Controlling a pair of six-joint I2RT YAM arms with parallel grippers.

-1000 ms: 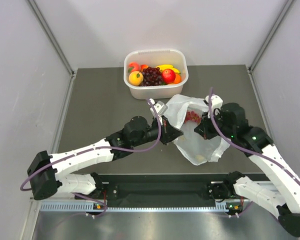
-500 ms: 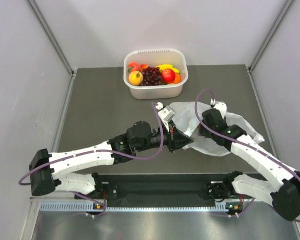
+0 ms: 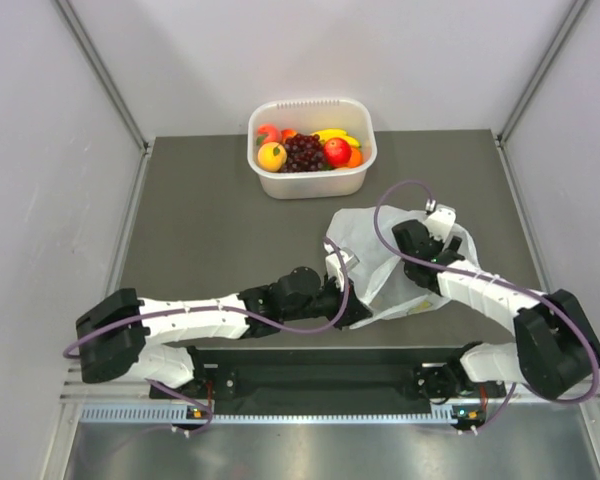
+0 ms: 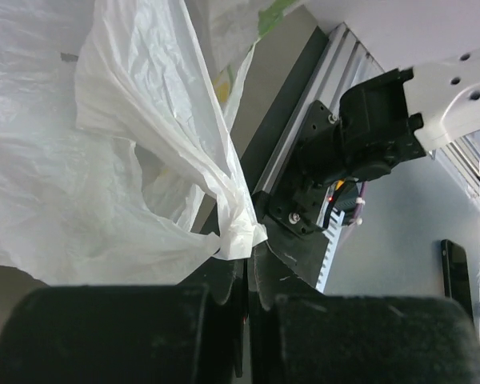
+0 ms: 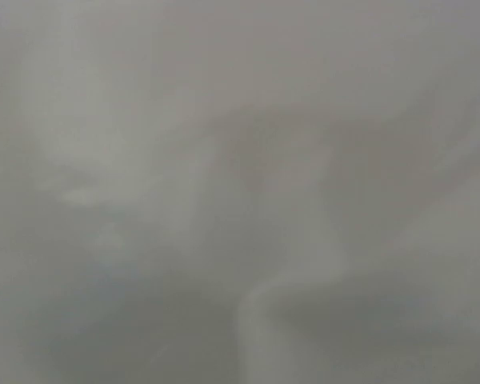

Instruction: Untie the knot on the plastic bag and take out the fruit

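Left wrist view alone shows left gripper clamped on the plastic bag, right wrist view blurred white, right gripper opening indeterminable overhead

Robot lab cell, bare grey walls, dark table

Top view: even, diffuse light, sharp throughout; faint soft shadows on dark grey matte worktop. Left wrist view: thin crinkly translucent white plastic bag bright, nearly washed out; black left hand at bottom edge dark, blurred. Right wrist view: uniform grey-white haze, wholly out of focus.
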